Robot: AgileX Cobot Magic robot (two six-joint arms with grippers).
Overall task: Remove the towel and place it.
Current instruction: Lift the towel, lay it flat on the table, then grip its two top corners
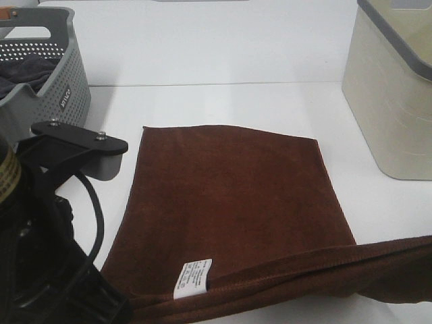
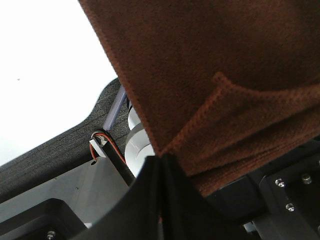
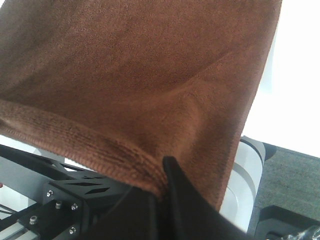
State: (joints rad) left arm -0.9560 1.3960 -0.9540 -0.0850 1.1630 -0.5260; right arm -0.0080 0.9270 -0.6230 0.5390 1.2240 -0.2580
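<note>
Jaws seemingly pinched on both near towel [image 1: 229,196] corners, rest on table [image 1: 223,101]

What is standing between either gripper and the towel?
Nothing visible. The left gripper and the right gripper are each shut on the near hem of the towel, and the rest lies flat on the table.

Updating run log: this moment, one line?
towel: near hem lifted | left gripper: shut on towel | right gripper: shut on towel
</note>
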